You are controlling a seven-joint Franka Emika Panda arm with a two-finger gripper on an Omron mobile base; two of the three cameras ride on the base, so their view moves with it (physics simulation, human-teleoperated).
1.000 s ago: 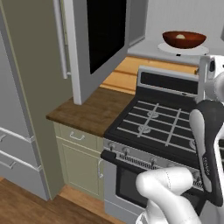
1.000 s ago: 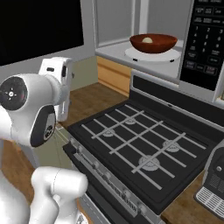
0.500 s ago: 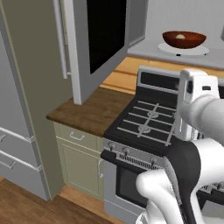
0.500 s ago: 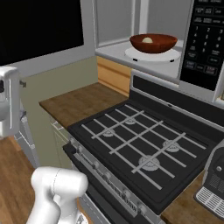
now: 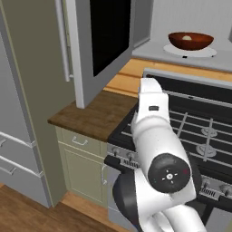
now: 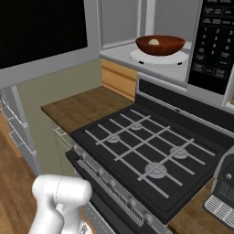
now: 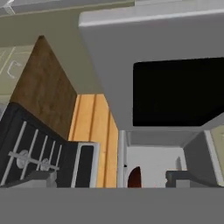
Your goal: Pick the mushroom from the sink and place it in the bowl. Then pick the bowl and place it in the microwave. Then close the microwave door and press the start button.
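The reddish-brown bowl (image 6: 160, 45) sits on the white plate (image 6: 176, 58) inside the open microwave (image 6: 123, 27), with the pale mushroom (image 6: 154, 42) lying in it. In the left base view, bowl (image 5: 190, 40) and mushroom (image 5: 186, 38) sit at the upper right. The microwave door (image 5: 108, 45) stands swung out to the left, its bar handle (image 5: 63, 41) on the outer edge. My gripper (image 7: 111, 178) is open and holds nothing. It faces the door's black window (image 7: 175, 92), well short of it. A sliver of the bowl (image 7: 134, 177) shows below. The sink is out of view.
The black gas stove (image 6: 146, 151) lies under the microwave, with a wooden counter (image 5: 95, 115) to its left. The dark control strip (image 6: 217, 41) is on the microwave's right side. My white arm (image 5: 154, 131) stands over the stove's front left corner. A tall grey fridge (image 5: 18, 136) is far left.
My arm has swung from the right side of the stove leftward toward the open microwave door. The gripper stays open. Bowl, mushroom and door have not moved.
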